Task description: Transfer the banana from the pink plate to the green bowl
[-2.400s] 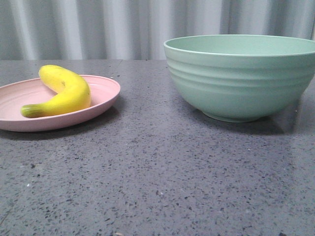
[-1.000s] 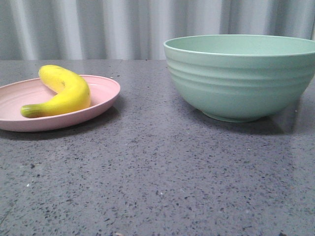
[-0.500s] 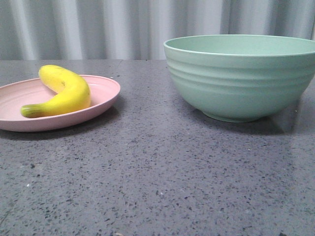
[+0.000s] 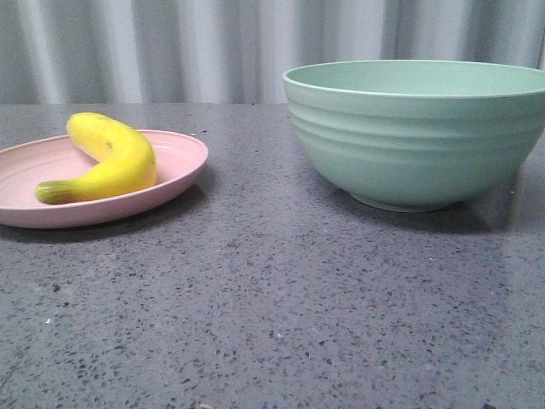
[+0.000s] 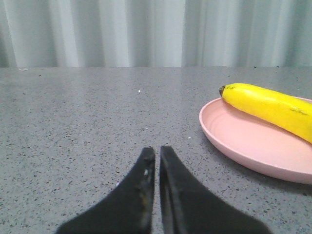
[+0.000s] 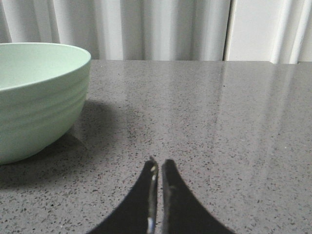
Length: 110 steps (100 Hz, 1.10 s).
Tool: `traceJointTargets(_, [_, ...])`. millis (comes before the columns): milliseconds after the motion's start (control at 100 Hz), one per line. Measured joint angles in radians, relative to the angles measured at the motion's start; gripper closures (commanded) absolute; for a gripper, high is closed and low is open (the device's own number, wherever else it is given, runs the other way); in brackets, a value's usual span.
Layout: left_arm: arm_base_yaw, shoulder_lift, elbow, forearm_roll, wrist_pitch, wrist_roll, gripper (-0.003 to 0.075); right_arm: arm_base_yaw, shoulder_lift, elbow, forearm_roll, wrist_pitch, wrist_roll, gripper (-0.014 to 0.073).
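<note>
At left of the front frame, the banana [image 4: 106, 160] lies on the plate [image 4: 183, 159], bowl [image 4: 417, 132] well apart at right. Nothing started: left gripper [image 5: 157, 152] and right gripper [image 6: 159, 164] sit clenched, empty. Next, left must open and reach.

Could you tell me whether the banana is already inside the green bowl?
No, the banana lies on the pink plate, apart from the green bowl.

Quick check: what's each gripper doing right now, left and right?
Left gripper: closed, holding nothing; the banana lies untouched on the pink plate.
Right gripper: closed, holding nothing, beside the green bowl.
</note>
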Motion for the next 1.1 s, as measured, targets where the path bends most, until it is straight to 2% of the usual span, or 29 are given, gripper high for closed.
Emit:
traceJointTargets(500, [0.000, 0.000, 0.000, -0.015, -0.042, 0.000, 0.0741, 0.000, 0.000, 0.000, 0.000, -0.004, 0.000, 0.0657])
traceJointTargets(760, [0.000, 0.000, -0.004, -0.094, -0.109, 0.000, 0.0741, 0.000, 0.000, -0.002, 0.084, 0.002, 0.000, 0.0657])
traceJointTargets(920, [0.000, 0.003, -0.111, -0.092, -0.044, 0.000, 0.0741, 0.021, 0.031, -0.071, 0.105, 0.062, 0.000, 0.0657])
traceJointTargets(1100, [0.000, 0.130, -0.270, -0.085, -0.002, 0.000, 0.0741, 0.047, 0.198, -0.234, 0.109, 0.139, 0.000, 0.0657])
